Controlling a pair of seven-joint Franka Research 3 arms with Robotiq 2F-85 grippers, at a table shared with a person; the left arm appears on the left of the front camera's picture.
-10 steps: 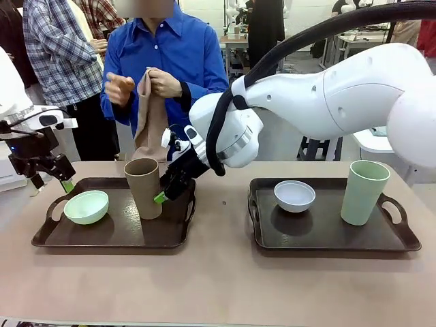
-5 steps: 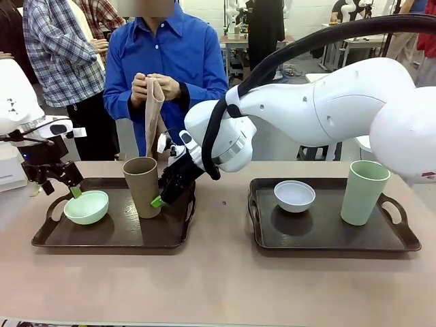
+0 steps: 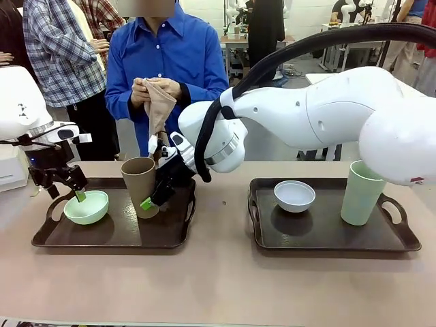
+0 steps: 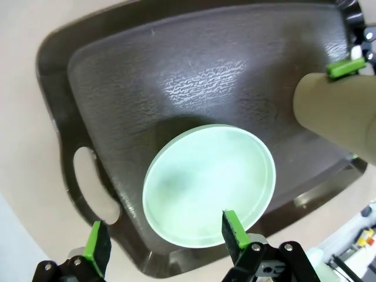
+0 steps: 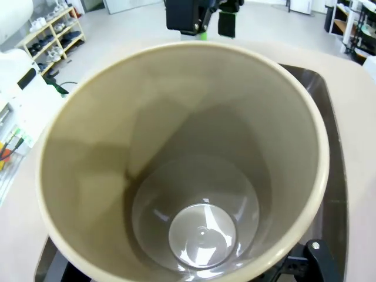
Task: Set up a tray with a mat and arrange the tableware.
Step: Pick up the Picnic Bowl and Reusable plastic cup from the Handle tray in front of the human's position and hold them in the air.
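A dark brown tray (image 3: 109, 231) on the left holds a mint green bowl (image 3: 86, 206) and a brown tumbler (image 3: 139, 185). My left gripper (image 3: 73, 193) is open over the bowl (image 4: 208, 185), its fingers (image 4: 235, 229) straddling the left rim. My right gripper (image 3: 151, 196) reaches across to the tumbler (image 5: 182, 164) and stands open, one green pad on its outer side. The other finger is hidden. A second tray (image 3: 327, 235) on the right holds a white bowl (image 3: 294, 195) and a pale green tumbler (image 3: 363, 192). The person holds a limp beige mat (image 3: 160, 102) in both hands.
The person in a blue shirt (image 3: 170, 58) stands at the far side, behind the left tray. My right arm (image 3: 306, 116) spans the table above the gap between the trays. Bare tabletop (image 3: 218, 286) runs along the near edge.
My right gripper moved down and left against the brown tumbler, which shifted slightly left. My left gripper came down over the mint bowl's rim. The person gathered the mat higher in both hands.
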